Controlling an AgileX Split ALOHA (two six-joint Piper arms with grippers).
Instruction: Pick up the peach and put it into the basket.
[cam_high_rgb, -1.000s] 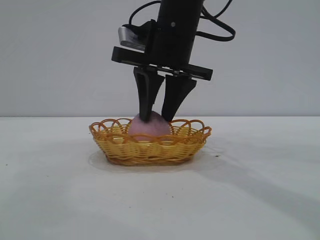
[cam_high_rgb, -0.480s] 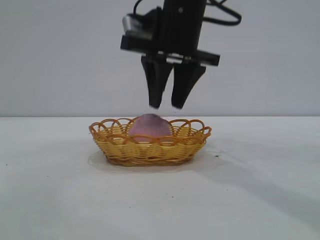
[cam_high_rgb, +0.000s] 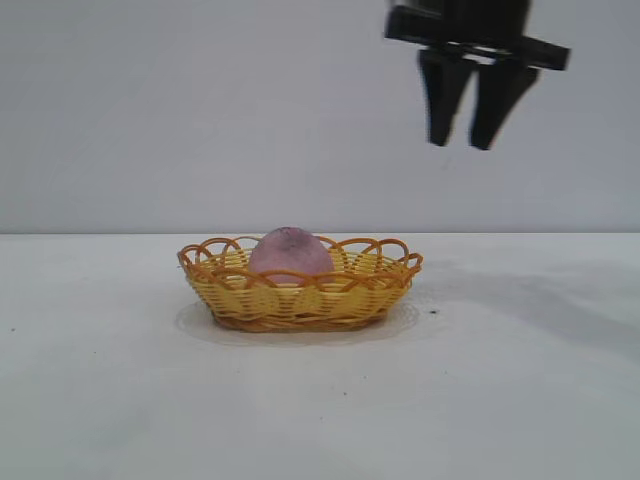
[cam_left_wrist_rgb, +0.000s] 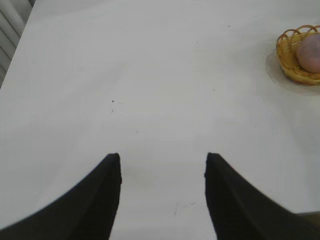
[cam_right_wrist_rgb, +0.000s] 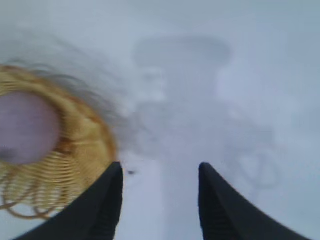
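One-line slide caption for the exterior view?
Peach sits in the basket on the table; the right claw hangs open, empty, above and right of it.

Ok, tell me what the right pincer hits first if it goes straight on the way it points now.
Probably bare table. The right pincer points almost straight down, open and empty, high to the right of the basket holding the peach. Its wrist view shows plain white surface between the fingers, the basket off to one side.

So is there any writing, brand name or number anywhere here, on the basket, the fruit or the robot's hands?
None: no text, number or sign shows in any view.
The basket is plain wicker.
The peach carries only a dark smudge.
The right hand and left hand are bare black.
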